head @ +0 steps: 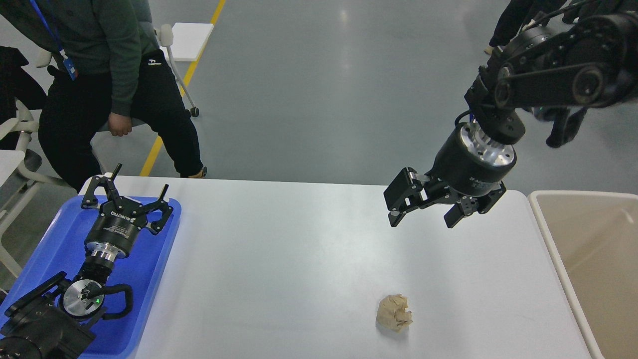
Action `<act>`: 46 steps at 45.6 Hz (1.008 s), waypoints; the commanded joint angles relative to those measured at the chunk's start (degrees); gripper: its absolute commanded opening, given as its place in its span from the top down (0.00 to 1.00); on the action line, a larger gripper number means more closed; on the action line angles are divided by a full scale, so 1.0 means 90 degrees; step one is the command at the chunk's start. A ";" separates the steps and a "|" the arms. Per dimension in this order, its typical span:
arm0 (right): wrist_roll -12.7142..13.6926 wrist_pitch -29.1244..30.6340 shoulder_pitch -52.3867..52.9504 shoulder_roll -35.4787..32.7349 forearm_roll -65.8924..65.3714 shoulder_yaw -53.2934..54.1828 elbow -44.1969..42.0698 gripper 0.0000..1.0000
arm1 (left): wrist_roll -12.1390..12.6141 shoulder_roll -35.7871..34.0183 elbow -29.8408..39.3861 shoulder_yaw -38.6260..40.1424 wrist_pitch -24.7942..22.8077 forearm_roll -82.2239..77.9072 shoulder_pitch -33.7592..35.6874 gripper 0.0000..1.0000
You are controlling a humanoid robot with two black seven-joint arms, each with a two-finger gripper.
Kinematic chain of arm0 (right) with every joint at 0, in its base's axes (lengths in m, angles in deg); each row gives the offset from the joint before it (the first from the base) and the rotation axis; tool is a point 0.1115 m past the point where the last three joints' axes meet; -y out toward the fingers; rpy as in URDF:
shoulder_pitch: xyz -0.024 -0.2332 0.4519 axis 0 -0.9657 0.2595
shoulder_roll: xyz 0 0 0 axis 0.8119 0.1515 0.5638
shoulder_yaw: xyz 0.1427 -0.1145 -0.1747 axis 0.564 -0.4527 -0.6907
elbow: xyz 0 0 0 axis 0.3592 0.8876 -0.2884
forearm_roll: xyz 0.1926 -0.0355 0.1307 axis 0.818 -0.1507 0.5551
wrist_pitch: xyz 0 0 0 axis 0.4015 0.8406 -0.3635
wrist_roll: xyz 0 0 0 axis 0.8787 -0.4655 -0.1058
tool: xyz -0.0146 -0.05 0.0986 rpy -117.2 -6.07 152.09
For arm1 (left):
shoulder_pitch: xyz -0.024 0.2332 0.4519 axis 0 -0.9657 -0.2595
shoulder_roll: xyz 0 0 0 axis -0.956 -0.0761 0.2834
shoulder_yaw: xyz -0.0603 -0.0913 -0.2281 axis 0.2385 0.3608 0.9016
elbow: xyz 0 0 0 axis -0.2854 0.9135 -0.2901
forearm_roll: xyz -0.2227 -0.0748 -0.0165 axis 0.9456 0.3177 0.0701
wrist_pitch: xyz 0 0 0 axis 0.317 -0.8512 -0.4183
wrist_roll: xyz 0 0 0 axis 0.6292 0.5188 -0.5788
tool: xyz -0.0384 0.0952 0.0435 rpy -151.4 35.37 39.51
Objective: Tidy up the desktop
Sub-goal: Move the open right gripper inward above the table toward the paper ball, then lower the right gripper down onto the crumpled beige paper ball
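The white desktop (299,264) fills the middle of the head view. A crumpled beige paper ball (394,312) lies on it near the front, right of centre. My right gripper (422,220) is open and empty, held above the desktop, behind the ball and a little to its right. My left gripper (127,187) is open and empty, resting over the blue tray (55,244) at the left end of the desktop.
A beige rectangular bin (588,259) stands off the desktop's right end. A person in dark clothes (104,75) sits behind the far left corner by a chair. Other people's legs show at the far right on the grey floor.
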 commanded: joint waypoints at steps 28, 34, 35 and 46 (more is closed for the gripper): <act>0.0033 -0.3557 -0.3203 0.0563 0.0023 0.0421 -0.0039 0.00 | 0.0000 0.0000 -0.0002 0.0000 0.0000 0.0000 -0.0001 0.01; 0.0033 -0.3889 -0.3408 0.0563 0.0023 0.0411 -0.0049 0.00 | 0.0000 0.0000 0.0008 0.0000 0.0000 0.0000 -0.0001 0.01; 0.0033 -0.3948 -0.3437 0.0563 0.0023 0.0411 -0.0049 0.00 | 0.0000 0.0000 0.0008 0.0000 0.0000 0.0000 -0.0001 0.01; 0.0033 -0.4739 -0.3867 0.0563 0.0101 0.0372 -0.0049 0.00 | 0.0000 0.0000 -0.0002 0.0000 0.0000 0.0000 -0.0001 0.01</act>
